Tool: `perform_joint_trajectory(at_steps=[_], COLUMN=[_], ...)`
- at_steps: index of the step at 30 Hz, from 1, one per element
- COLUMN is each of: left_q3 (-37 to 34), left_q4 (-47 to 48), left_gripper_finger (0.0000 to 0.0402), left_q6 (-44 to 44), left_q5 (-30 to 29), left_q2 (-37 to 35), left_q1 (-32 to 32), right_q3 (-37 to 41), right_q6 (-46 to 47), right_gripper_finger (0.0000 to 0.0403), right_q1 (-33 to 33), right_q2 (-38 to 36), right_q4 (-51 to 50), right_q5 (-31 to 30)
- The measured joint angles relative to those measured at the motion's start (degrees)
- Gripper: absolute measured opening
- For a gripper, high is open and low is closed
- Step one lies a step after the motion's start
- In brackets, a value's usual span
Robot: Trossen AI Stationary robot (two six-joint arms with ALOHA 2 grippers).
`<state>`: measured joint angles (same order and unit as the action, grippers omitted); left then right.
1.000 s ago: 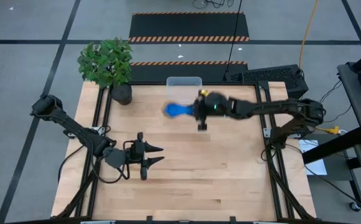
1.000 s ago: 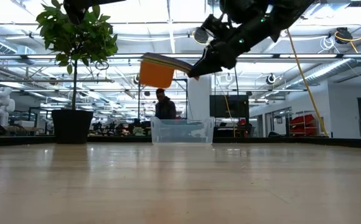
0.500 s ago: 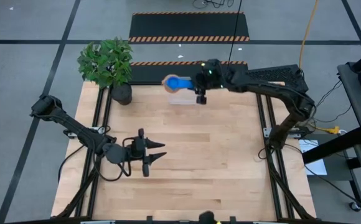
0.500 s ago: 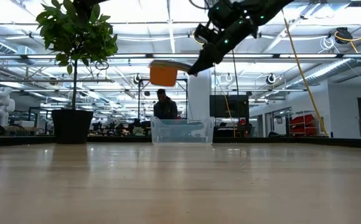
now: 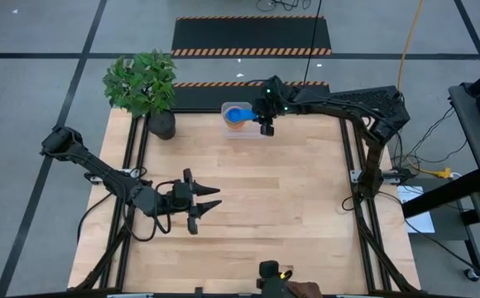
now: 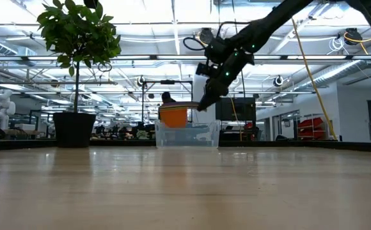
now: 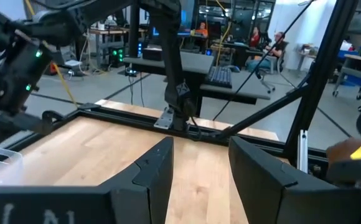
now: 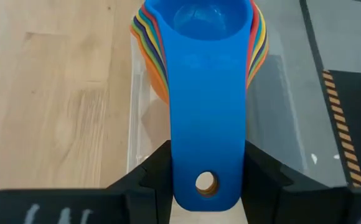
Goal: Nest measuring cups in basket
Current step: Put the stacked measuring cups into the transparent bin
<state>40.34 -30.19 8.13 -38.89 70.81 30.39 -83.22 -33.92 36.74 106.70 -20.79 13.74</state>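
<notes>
Gripping stacked measuring cups [image 8: 199, 37] by handles | right gripper [image 5: 265, 126] hanging over basket [image 5: 228, 108] | left gripper [image 5: 208, 203] idling, half-open

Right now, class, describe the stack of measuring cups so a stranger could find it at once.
Start at the potted plant on the table's far edge; beside it stands a clear basket. The right gripper holds the nested measuring cups over it by their blue handle.
</notes>
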Motion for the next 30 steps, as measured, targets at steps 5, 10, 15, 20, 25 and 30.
perform_joint_trajectory(at_steps=[5, 10, 15, 20, 25, 30], left_q3=[0.00, 0.00, 0.00, 0.00, 0.00, 0.00], left_q4=[-0.02, 0.05, 0.20, 0.39, 0.39, 0.39], left_gripper_finger=[0.0159, 0.0159, 0.0159, 0.0159, 0.0159, 0.0159], left_q6=[0.08, 0.12, 0.08, 0.08, 0.07, 0.03], left_q5=[0.02, 0.02, 0.02, 0.02, 0.02, 0.04], left_q2=[0.00, 0.00, 0.00, 0.00, 0.00, 0.00], left_q1=[0.00, 0.02, 0.11, 0.11, 0.11, 0.07], right_q3=[0.00, 0.00, 0.00, 0.02, 0.02, 0.02], right_q6=[0.00, 0.01, -0.70, -0.92, -1.74, -3.24], right_gripper_finger=[0.0122, 0.0122, 0.0122, 0.0122, 0.0123, 0.0123], right_q1=[-0.25, -0.11, -0.05, 0.06, 0.06, 0.06], right_q2=[2.85, 4.73, 5.55, 5.44, 5.51, 5.99], right_q4=[1.88, 3.20, 2.55, 2.91, 2.88, 2.68], right_q5=[0.00, -2.30, -3.26, -3.43, -3.43, -3.26])
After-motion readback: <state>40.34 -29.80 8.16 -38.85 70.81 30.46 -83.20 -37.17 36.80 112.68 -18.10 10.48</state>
